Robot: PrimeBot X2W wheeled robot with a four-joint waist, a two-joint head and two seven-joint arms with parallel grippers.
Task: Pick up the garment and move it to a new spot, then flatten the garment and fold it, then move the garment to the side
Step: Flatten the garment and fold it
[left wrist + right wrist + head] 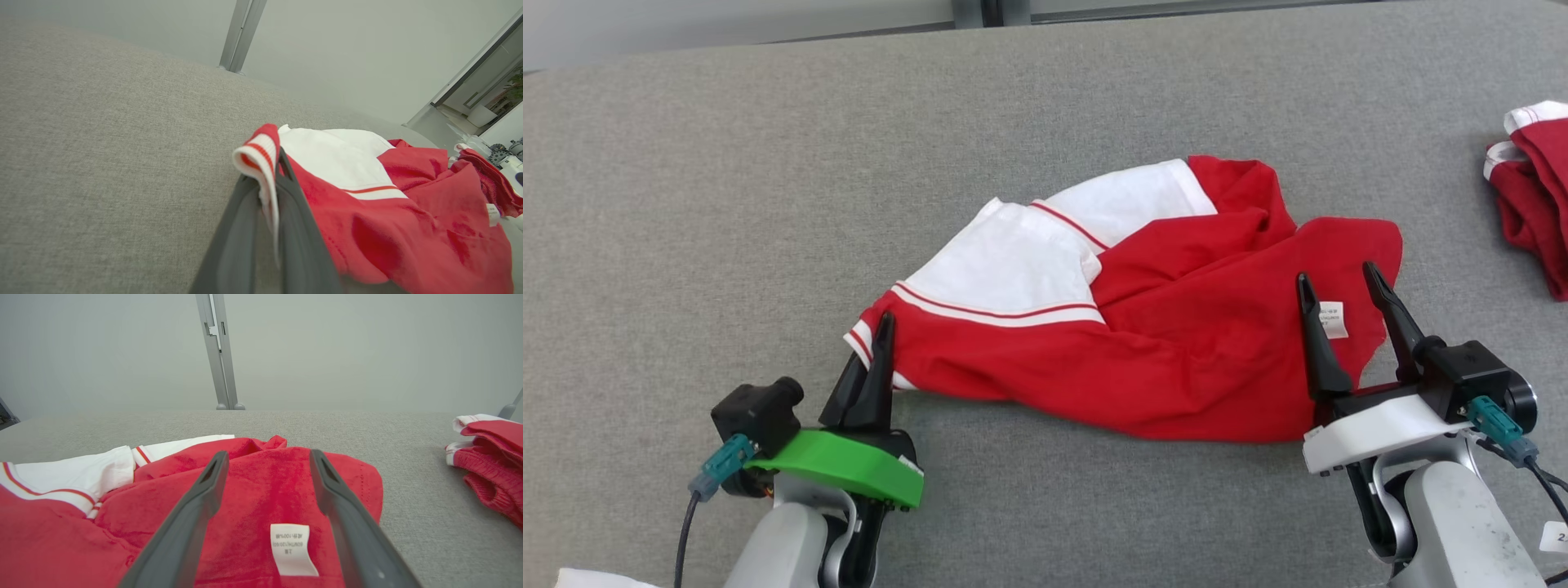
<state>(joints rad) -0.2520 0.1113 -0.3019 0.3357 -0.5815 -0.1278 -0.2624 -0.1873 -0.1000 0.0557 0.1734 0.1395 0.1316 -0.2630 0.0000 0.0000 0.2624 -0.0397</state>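
The shirt (1143, 359) lies crumpled near the middle of the bench (686, 204), red cloth with white parts. The left hand (883, 322) is clamped on the striped cuff (257, 157) at the shirt's 8 o'clock corner. The right hand (1338, 273) is over the red edge at 4 o'clock, fingers (1316, 343) apart, the white label (1333, 319) between them. The cloth looks light, soft and limp. It will probably sag and bunch, so a second hold on that edge seems best.

Soft matt cloth in the garment (1143, 359); coarse grey woven fabric over the table (686, 204); smooth matt dark plastic on the fingers (194, 514).
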